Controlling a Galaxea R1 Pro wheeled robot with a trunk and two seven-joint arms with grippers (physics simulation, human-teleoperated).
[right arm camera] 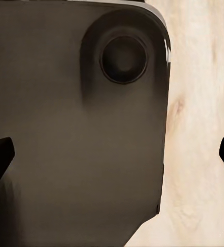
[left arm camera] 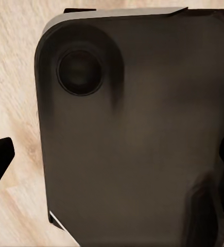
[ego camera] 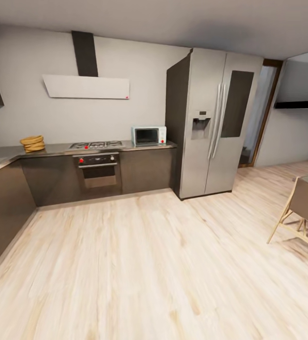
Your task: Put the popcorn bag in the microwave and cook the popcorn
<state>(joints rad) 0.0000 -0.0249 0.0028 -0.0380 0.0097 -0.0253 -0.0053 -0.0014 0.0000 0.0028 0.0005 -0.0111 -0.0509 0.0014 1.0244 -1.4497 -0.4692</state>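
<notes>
You're parked well back on the wood floor point(ego camera: 140, 264), nothing in hand yet. The popcorn bag point(ego camera: 33, 143) sits on the table point(ego camera: 59, 149) at about 11 o'clock, near the corner of the L. The microwave point(ego camera: 148, 135) is on the same table at about 12 o'clock, door shut, tight beside the fridge point(ego camera: 210, 123). The stove point(ego camera: 96, 145) and oven point(ego camera: 97, 171) lie between bag and microwave.

Left tool point(left arm camera: 112, 159): fingertips show at opposite edges of the left wrist view, so it's wide and empty. Right tool point(right arm camera: 112, 157): same, wide, holding nothing. Both hang over the robot's dark base point(left arm camera: 142, 144), w/ floor beyond.

What could bite you, imo:
- Bag is in the corner, so driving straight in could clip the cabinets point(ego camera: 3, 208) at 9 o'clock w/ the base before the arm reaches.
- Bag looks soft w/ a rolled rim; a pinch on the rim alone may slip or tip it and spill whatever's inside. Can't see any popcorn from here.
- Door's shut: grab the bag first and you need the other arm free to open it.
- Microwave hugs the fridge; can't tell which way the door swings, so the arm may get crowded at that side.
- Chair point(ego camera: 300, 208) at 3 o'clock: watch it if you swing the base.
</notes>
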